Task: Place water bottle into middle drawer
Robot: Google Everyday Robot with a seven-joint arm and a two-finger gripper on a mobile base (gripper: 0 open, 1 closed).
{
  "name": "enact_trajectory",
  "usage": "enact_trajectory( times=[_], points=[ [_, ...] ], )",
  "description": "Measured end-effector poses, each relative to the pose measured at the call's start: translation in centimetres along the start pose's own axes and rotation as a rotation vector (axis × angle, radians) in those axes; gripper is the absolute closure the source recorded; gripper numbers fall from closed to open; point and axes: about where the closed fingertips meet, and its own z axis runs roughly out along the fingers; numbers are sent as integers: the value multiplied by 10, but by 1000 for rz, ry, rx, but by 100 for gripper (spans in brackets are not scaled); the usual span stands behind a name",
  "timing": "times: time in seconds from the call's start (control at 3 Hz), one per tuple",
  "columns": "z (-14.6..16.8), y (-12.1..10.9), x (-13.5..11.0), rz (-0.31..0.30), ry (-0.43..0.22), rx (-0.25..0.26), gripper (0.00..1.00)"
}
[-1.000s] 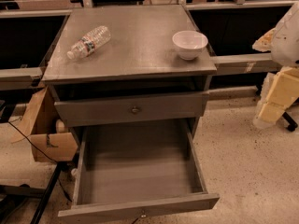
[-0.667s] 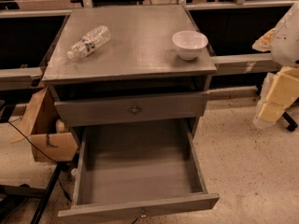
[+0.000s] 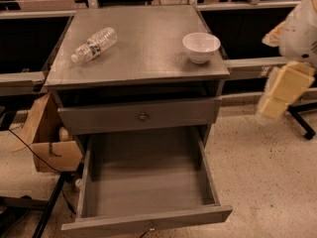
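Water bottle (image 3: pixel 94 44) lies far-left on the cabinet top (image 3: pixel 148 53); the gripper (image 3: pixel 278 94), off right, wide open, should close squarely across its ribbed body.

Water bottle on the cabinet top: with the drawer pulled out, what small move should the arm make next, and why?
Probably swing the gripper leftward over the cabinet top toward the water bottle, passing above the white bowl. The bottle lies on its side near the top's left edge, while the gripper hangs off the cabinet's right side, far from it. The middle drawer is already open.
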Motion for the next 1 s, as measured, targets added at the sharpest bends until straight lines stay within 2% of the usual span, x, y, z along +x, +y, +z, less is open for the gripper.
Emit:
enact_trajectory(
  times=[0.33,1.0],
  points=[
    [6,-10,-33,-52,-51,15,0],
    [12,-25,-137,-292,-218,23,0]
  ],
)
